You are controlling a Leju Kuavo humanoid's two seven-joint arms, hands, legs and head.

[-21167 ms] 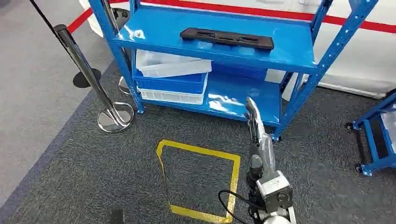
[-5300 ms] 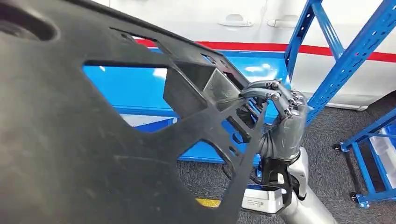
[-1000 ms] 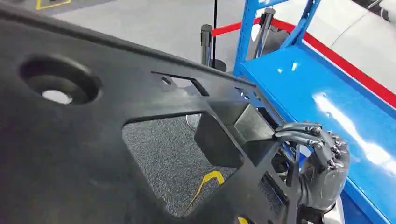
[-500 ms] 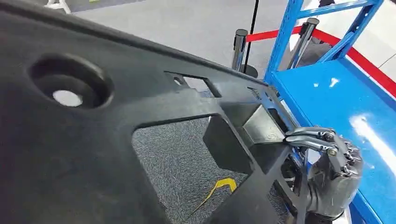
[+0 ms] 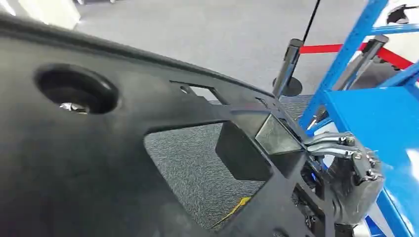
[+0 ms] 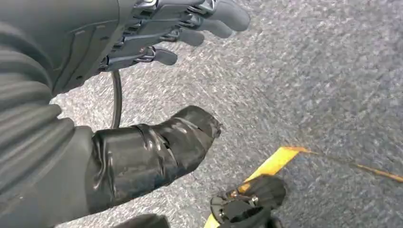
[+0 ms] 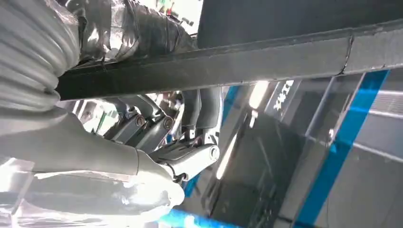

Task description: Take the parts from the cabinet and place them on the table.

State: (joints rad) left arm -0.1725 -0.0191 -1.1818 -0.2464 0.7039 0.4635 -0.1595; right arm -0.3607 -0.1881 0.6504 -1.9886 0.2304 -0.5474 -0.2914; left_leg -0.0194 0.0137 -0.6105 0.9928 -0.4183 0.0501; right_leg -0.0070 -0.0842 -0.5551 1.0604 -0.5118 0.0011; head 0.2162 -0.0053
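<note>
My right hand [image 5: 353,190] has its fingers [image 5: 328,143] hooked over the edge of the black panel part [image 5: 89,163], thumb underneath, gripping it firmly at its right end; up close from the right wrist, the fingers [image 7: 190,156] wrap round the part's dark rim [image 7: 228,61]. The part is up off the shelf and held right in front of my head, close and huge, tilted, with a round hole [image 5: 76,91] on its left side and a big angular cut-out [image 5: 197,173] in the middle. Through that cut-out I see grey carpet [image 5: 192,168] and a strip of yellow floor tape [image 5: 232,210]. My left hand [image 6: 142,33] hangs over the carpet [image 6: 309,85], fingers [image 6: 209,19] spread and loosely extended, holding nothing, with yellow tape [image 6: 266,171] on the floor below. On the right stands the blue cabinet [image 5: 375,118], its shelf just beside my right hand, and farther off a chrome stanchion post [image 5: 289,66] with a red belt [image 5: 321,48].
</note>
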